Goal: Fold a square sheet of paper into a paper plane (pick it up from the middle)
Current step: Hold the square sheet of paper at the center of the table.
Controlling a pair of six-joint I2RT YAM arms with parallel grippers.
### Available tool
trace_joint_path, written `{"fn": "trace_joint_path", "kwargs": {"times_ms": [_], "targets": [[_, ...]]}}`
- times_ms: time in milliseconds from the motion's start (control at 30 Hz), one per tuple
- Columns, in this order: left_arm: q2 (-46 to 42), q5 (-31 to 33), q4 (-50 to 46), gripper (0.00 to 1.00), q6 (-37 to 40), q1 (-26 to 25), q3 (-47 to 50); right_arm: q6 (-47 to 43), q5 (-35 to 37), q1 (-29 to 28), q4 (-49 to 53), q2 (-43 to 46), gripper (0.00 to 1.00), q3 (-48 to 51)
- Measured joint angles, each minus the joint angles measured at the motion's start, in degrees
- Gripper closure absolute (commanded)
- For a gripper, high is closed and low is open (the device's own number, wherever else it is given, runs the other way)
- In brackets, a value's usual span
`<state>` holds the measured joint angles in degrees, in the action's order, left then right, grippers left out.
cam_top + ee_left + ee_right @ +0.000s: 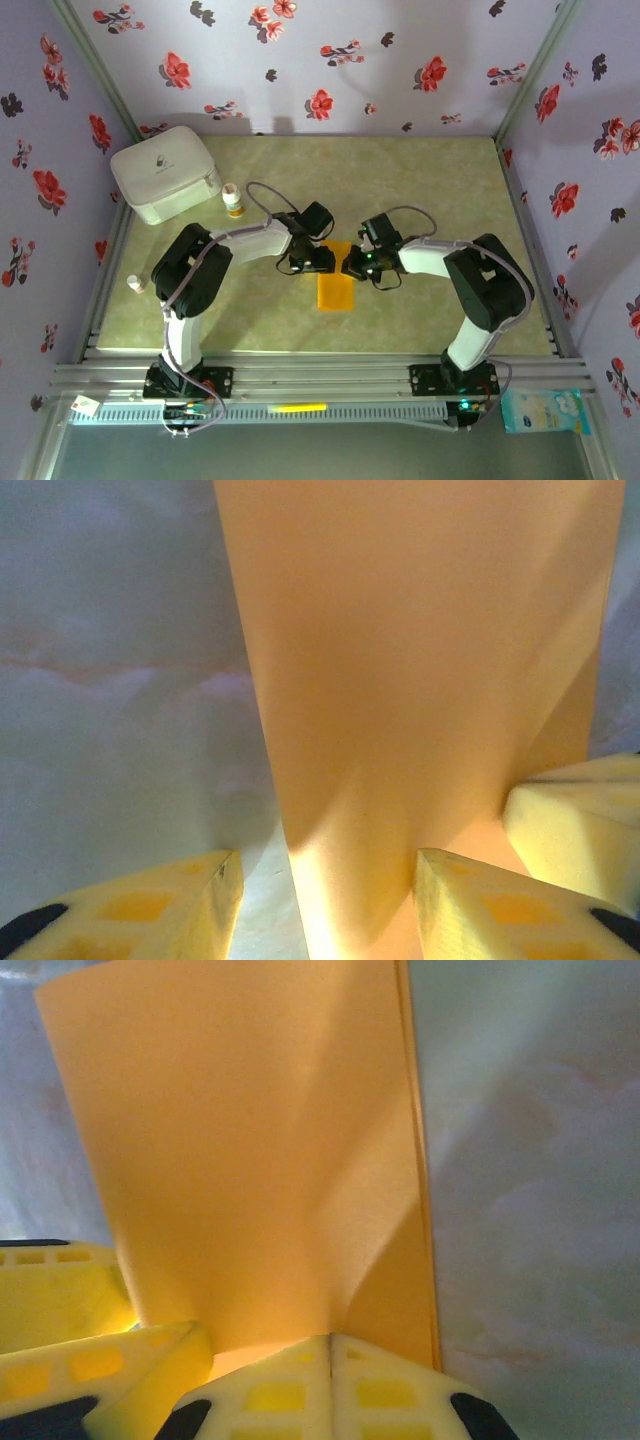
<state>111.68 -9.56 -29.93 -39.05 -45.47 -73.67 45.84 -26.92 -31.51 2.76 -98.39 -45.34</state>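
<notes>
The square sheet of paper [335, 290] is an orange, folded, upright rectangle lying mid-table between both grippers. My right gripper [352, 265] meets its middle from the right. In the right wrist view its fingers [330, 1345] are shut, pinching the paper's [250, 1160] top layer, which rises in a crease from the tips. My left gripper [318, 262] comes in from the left. It stands open [325, 880], one finger [150, 910] over bare table, the other [490, 900] on the lifted paper [400, 680].
A white box [165, 172] sits at the back left with a small white-capped bottle [232, 199] beside it. A small white object [135, 284] lies by the left edge. Floral walls close the table on three sides.
</notes>
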Motion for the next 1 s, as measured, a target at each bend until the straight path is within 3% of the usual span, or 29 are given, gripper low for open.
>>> {"fn": "trace_joint_path", "kwargs": {"times_ms": [400,633,767,1000], "targets": [[-1.5,0.0,2.1,0.44,-3.1,0.1,1.0,-9.9,1.4,0.0,6.6,-1.4,1.0,-4.0],[-13.6,0.0,8.6,0.44,-8.4,2.5,7.3,-17.0,0.8,1.0,12.9,-3.8,1.0,-8.5],[-19.6,-1.4,14.6,0.59,-11.2,4.3,11.3,-20.5,0.5,1.9,16.1,-5.0,1.0,-10.8],[-16.9,-8.2,25.8,0.94,-16.3,4.4,14.8,-21.2,-0.4,2.4,16.5,-5.4,1.0,-11.0]]}}
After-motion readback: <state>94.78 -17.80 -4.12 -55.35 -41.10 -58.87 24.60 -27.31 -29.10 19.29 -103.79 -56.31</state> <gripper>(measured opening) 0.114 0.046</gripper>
